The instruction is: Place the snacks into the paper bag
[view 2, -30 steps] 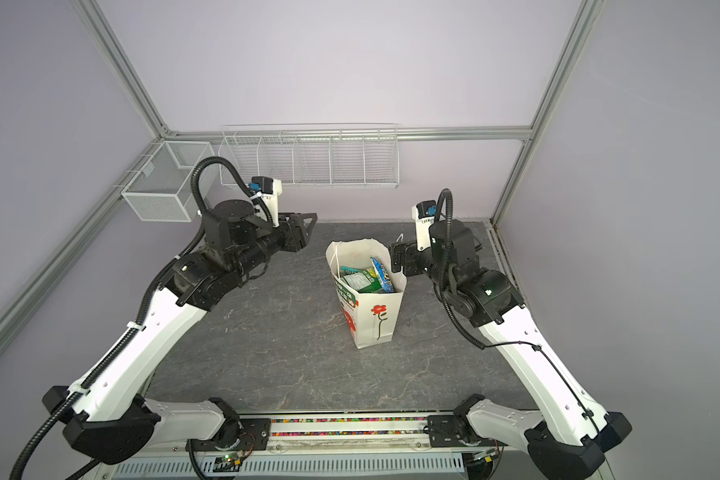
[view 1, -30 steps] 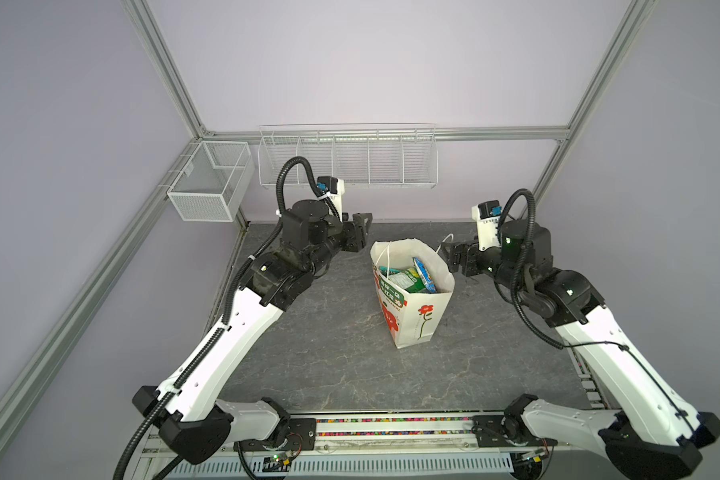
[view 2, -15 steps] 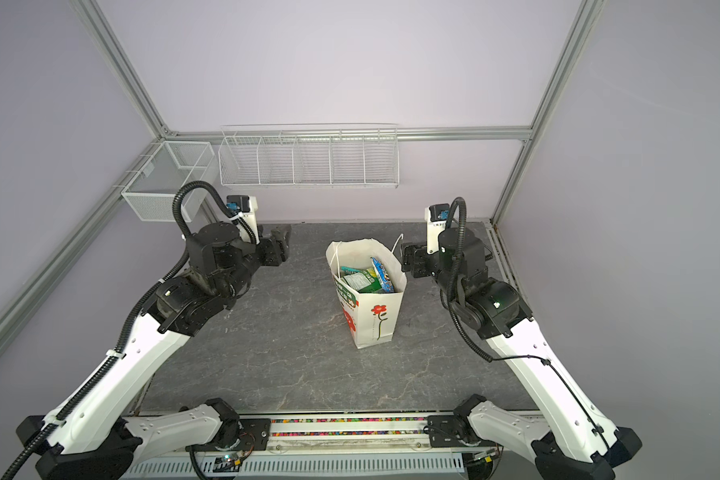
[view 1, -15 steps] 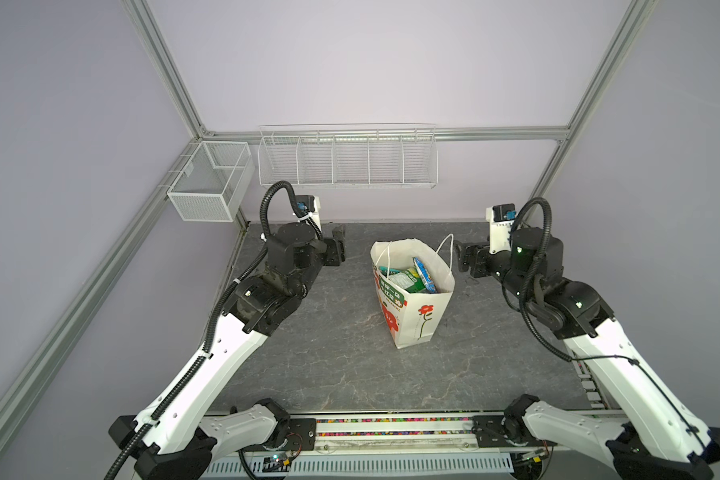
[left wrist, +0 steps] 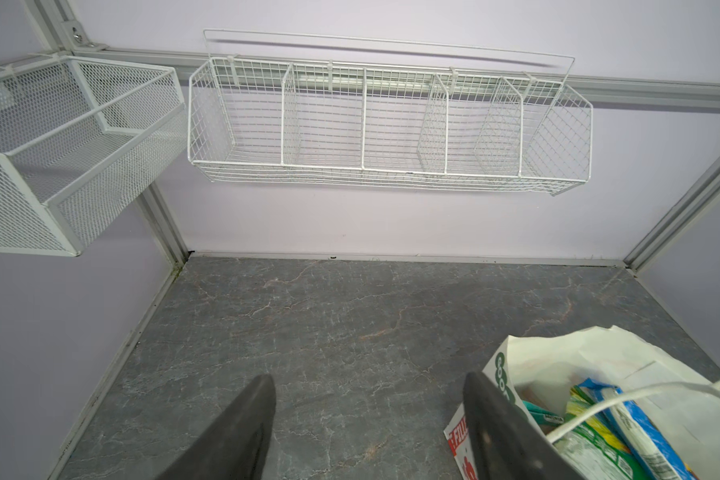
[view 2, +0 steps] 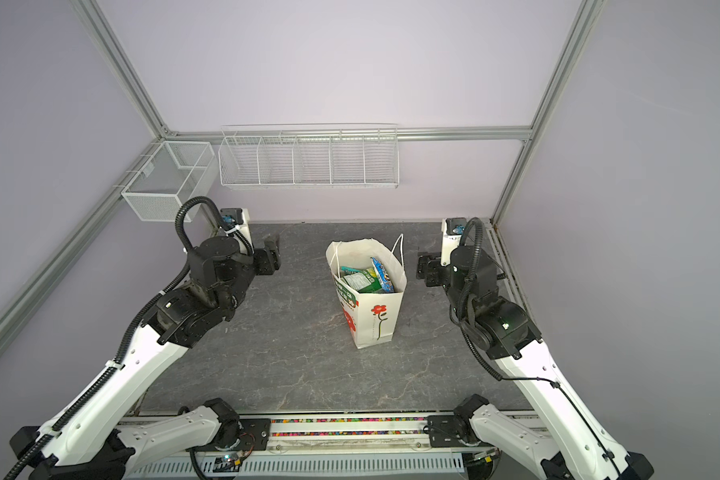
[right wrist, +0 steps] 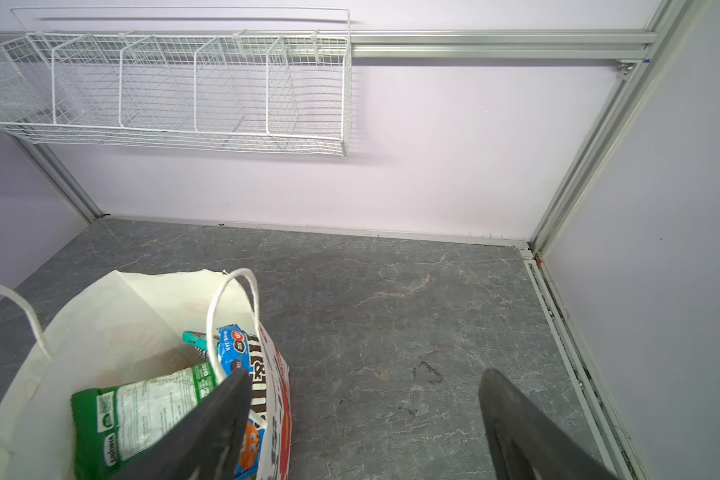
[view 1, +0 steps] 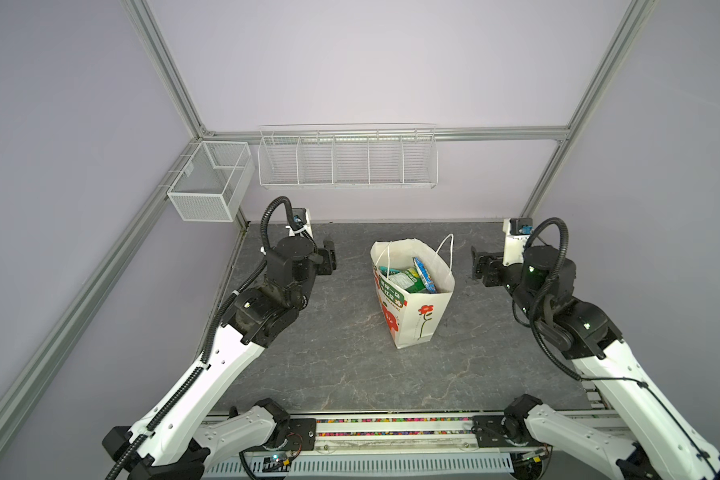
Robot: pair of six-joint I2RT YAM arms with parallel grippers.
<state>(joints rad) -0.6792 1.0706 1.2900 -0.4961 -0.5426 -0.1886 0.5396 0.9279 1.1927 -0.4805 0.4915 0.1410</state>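
Retreat is the change. A second ago both grippers hovered at the rim of the cream-white paper gift bag (view 1: 416,320); now each has drawn back, well apart from it. The left gripper (view 1: 329,262) sits to the bag's left and the right gripper (view 1: 481,270) to its right. Both claws are released. In the left wrist view the left gripper (left wrist: 368,380) shows spread fingers with only bare table between them, and the right gripper (right wrist: 364,374) looks the same in the right wrist view. Neither holds anything.

That reads as the end of a drop-off rather than the start of a pick. No packet lies on the dark grey marbled tabletop (view 1: 329,365) in either top view, so the task looks finished or very nearly so.

The bag stands upright in the middle of the table, its mouth gaping. The snacks (view 1: 408,278) are inside, stacked loosely against one another. A green-and-white packet (right wrist: 142,411) lies uppermost, a blue packet (right wrist: 233,345) stands on edge against the bag's right wall, and the corner of a teal packet (right wrist: 192,336) shows behind them. How many more lie underneath cannot be told.

On the far wall the long white wire basket (view 1: 348,166) and the white mesh box (view 1: 208,187) to its left hold nothing.
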